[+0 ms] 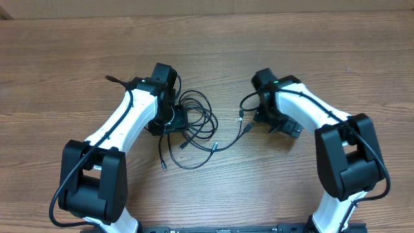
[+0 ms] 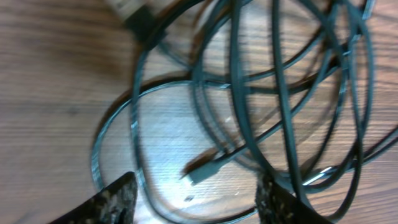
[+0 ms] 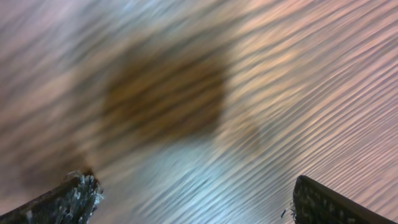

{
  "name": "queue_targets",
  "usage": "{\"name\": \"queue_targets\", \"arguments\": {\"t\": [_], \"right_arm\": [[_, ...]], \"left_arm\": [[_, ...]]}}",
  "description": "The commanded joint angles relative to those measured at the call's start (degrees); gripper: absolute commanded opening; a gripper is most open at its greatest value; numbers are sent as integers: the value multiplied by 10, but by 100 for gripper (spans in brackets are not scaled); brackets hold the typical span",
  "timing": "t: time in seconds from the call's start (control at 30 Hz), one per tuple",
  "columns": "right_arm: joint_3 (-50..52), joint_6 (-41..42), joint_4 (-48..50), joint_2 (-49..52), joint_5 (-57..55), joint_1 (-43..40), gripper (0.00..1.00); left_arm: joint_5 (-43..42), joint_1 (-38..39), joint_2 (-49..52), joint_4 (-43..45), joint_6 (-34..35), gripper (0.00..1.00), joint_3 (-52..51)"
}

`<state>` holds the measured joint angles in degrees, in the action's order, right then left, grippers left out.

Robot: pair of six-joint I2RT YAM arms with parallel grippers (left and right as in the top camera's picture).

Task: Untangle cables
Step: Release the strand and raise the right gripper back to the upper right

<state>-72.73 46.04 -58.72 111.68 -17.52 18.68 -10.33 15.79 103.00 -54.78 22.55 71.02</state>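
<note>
Sprawling cables (image 1: 194, 126), tangle's long axis L-R, loose plug (image 2: 202, 173) pointing lower-left

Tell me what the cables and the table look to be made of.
Cables: thin black cords, probably sheathed in rubber or plastic. They bend in loose loops and show a faint sheen in the left wrist view.
Table: brown wood grain with a satin finish and soft glare. Whether it is solid wood or a laminate print cannot be told.
</note>
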Motion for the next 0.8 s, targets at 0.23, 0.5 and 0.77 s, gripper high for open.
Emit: {"name": "queue_targets", "arguments": {"t": [0.23,0.5,0.77], "right_arm": [[4,6,2,-6,-3,-101,100],[4,6,14,-6,63,-118,100],[4,6,89,-6,64,-118,100]], "left_arm": [[-14,6,5,33,7,55,-61],[-115,6,5,106,8,16,-69],[-321,6,5,299,9,30,-69]]}}
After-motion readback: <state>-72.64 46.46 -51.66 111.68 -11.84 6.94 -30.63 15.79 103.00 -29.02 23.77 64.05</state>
